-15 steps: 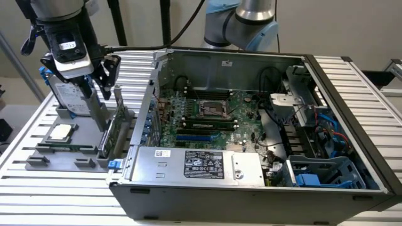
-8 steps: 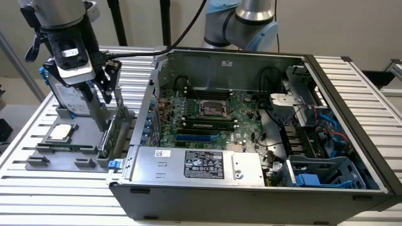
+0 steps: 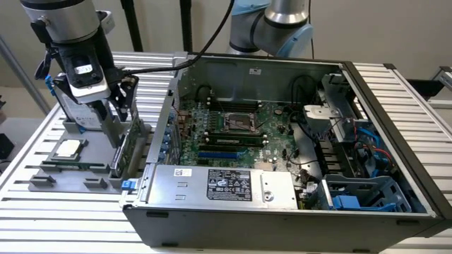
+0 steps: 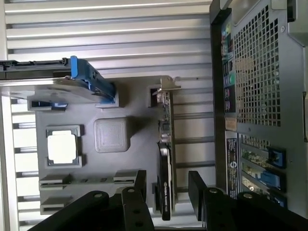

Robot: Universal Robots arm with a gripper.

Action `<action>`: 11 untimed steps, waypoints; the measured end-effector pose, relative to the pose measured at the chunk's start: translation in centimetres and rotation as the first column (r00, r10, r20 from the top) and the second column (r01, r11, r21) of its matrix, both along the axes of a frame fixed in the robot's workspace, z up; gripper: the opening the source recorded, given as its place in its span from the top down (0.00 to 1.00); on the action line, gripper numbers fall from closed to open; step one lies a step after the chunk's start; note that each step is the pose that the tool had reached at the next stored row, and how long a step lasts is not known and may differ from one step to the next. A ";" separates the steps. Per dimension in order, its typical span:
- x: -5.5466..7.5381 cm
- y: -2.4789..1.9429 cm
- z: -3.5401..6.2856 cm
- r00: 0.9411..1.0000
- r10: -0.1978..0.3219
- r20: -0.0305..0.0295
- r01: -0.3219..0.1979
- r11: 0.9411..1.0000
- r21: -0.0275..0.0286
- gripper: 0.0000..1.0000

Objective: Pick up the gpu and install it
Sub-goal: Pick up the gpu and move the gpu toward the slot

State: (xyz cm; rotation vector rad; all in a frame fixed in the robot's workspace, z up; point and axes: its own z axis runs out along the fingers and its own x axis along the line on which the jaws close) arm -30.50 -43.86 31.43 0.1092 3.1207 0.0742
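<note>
Gpu (image 4: 165, 144): upright on edge in grey holder (image 4: 137, 103), just beside the computer case (image 4: 250, 72). Gripper (image 4: 168, 190): spread apart, straddling the card, not clamped. Risk: off-centre closing may tilt it.

A slatted metal table (image 3: 56, 222) carries a grey parts holder (image 3: 42, 182) beside an open computer case (image 3: 282, 230).

The exterior view looks obliquely down from high up over the open dark-grey metal computer case (image 3: 247, 227) and the grey plastic parts tray (image 3: 71, 177) beside it. The wrist view faces straight down, close over that tray. Both views share the tray, the case's rear and the upright green-and-black gpu card (image 4: 165, 144).
</note>
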 end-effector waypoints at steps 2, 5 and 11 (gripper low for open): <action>0.0 0.00 -0.37 1.000 0.000 0.000 0.000 1.000 0.000 0.00; 0.0 -0.01 -0.92 1.000 0.000 0.000 0.000 1.000 0.000 0.00; 0.0 -0.05 -2.01 1.000 0.000 0.000 0.000 1.000 0.000 0.00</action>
